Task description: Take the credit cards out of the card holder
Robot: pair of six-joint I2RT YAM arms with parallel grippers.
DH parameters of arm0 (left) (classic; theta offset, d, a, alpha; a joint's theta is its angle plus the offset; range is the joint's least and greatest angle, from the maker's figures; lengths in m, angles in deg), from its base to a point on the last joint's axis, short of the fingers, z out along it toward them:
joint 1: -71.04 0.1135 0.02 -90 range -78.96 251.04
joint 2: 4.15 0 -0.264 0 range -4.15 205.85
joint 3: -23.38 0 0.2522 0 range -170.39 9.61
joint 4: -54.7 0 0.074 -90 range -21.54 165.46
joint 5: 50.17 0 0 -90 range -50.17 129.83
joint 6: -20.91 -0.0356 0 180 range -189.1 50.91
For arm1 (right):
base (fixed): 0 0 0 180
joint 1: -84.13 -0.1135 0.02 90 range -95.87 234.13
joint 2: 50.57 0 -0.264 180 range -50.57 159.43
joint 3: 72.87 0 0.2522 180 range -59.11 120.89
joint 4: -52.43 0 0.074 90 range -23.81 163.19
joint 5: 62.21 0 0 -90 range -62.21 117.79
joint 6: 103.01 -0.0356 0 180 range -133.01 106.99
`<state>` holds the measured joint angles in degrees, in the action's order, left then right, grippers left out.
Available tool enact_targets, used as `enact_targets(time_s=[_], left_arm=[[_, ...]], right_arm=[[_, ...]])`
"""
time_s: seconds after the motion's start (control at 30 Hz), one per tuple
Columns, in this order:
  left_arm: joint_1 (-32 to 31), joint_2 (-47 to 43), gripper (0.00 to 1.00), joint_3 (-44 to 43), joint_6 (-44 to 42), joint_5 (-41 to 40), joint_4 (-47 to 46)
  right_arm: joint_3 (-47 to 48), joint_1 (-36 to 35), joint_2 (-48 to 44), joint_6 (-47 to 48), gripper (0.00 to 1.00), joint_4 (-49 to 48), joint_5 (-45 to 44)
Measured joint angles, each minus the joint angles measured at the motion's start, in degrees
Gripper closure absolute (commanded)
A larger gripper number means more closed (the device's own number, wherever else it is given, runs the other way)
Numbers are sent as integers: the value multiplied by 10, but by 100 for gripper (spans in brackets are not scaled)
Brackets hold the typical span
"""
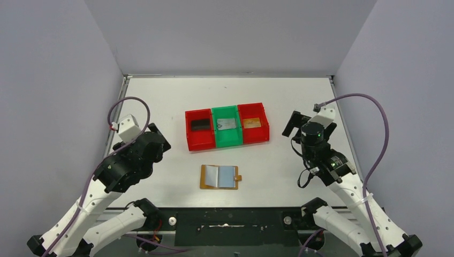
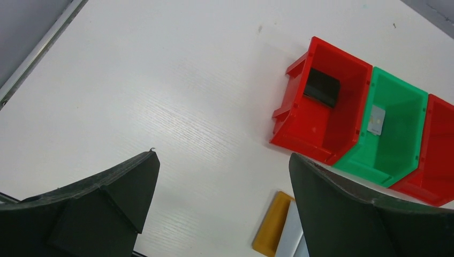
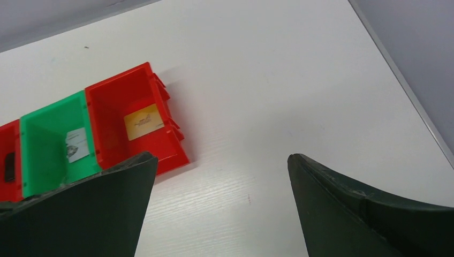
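sorted - black card (image 1: 199, 124), silver card (image 1: 226, 124) and orange card (image 1: 252, 122) each lie in separate bins (image 1: 227, 140); the card holder (image 1: 220, 176) lies open nearby, apparently emptied - left gripper (image 2: 222, 176) and right gripper (image 3: 222, 160) gape wide, holding nothing.

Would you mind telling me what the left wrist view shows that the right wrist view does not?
Only the left wrist view shows a corner of the card holder. Only the right wrist view shows the orange-brown card in its red bin. Both show the green bin with the silver-grey card, and the black card.
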<state>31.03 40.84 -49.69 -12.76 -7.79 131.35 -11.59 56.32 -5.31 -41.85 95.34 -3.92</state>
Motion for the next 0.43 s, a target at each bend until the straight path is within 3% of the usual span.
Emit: enact_targets(time_s=[0.43], left_arm=[[0,-29,5,-9,-20,-4,-1]], right_arm=[[30,0,-3,47,2,-18,123]])
